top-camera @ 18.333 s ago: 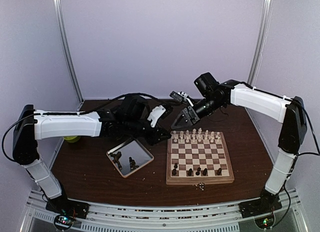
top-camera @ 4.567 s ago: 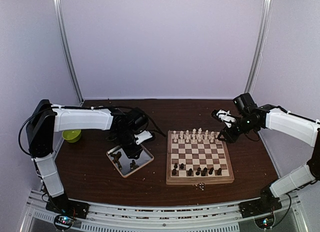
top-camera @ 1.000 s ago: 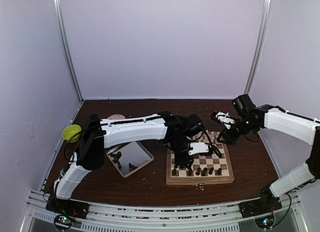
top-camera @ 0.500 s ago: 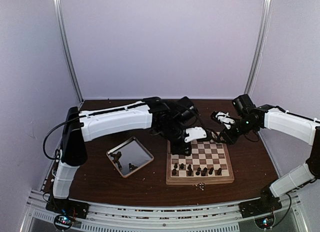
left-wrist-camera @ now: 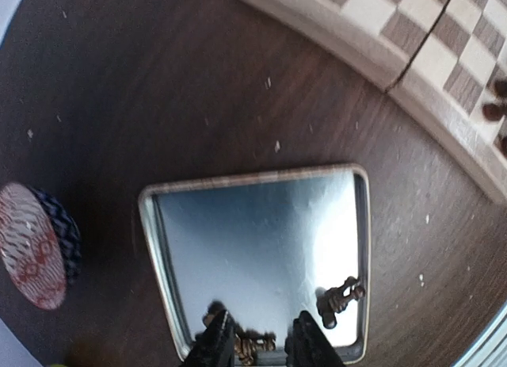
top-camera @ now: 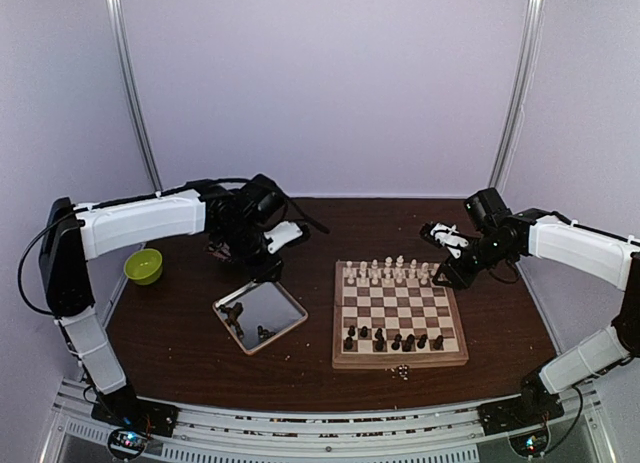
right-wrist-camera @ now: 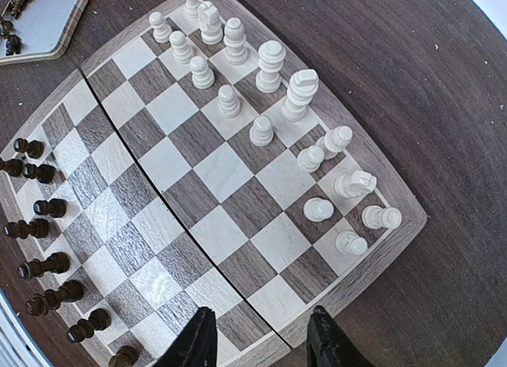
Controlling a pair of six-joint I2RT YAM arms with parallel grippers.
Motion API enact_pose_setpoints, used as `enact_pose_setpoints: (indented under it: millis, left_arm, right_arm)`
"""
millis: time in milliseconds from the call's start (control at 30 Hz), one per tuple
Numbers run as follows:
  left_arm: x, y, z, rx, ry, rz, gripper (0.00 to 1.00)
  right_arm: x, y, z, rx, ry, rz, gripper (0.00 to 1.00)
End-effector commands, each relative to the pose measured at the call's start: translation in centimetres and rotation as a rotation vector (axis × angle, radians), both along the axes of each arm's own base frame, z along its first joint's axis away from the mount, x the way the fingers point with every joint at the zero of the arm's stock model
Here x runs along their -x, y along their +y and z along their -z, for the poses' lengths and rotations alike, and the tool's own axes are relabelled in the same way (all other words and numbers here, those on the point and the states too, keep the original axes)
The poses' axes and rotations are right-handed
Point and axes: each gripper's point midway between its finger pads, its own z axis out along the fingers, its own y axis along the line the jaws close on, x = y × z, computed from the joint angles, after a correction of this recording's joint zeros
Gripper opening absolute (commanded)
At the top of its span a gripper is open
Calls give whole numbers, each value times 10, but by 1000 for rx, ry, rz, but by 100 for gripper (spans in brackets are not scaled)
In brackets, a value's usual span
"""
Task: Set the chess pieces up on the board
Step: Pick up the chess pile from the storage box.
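Observation:
The board (top-camera: pixel 400 361) lies right of centre. Cream chess pieces (top-camera: pixel 390 273) fill its far two rows and dark chess pieces (top-camera: pixel 395 339) stand along its near rows. A few more dark pieces (left-wrist-camera: pixel 341 297) lie in the silver tray (left-wrist-camera: pixel 253 177). My left gripper (top-camera: pixel 265 268) hangs open and empty over the tray's edge, its fingertips (left-wrist-camera: pixel 305 347) well above the tray. My right gripper (top-camera: pixel 440 270) is open and empty above the board's far right corner. In the right wrist view it (right-wrist-camera: pixel 261 343) sits over the checks (right-wrist-camera: pixel 230 224), near the cream pieces (right-wrist-camera: pixel 261 89) and the dark pieces (right-wrist-camera: pixel 40 224).
The silver tray (top-camera: pixel 260 313) sits left of the board. A green bowl (top-camera: pixel 143 266) stands at the far left. A red patterned disc (left-wrist-camera: pixel 32 248) lies beyond the tray. Small crumbs (top-camera: pixel 400 371) lie at the board's front edge.
My left arm has swung back from over the board to the left and now hangs over the tray. My right arm has moved to the right and come lower.

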Motion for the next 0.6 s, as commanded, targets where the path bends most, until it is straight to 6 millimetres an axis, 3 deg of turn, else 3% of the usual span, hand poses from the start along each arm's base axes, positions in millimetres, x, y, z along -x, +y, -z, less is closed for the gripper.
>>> enact_pose_setpoints:
  millis: [0,133,367,567]
  left_arm:
    - [19,33,18,-52,26,-105,29]
    - [35,56,42,-77,100,-178,33]
    - [18,97,60,-97,102,-456,33]
    - [12,105,73,-130,121,-514,27]
  right_arm:
    - [-4,6,-6,-22,2,-17,40]
    - [-3,9,-2,-25,21,-27,40]
    - [-2,9,-2,-23,21,-33,40]
    - [-1,9,-2,-22,21,-35,40]
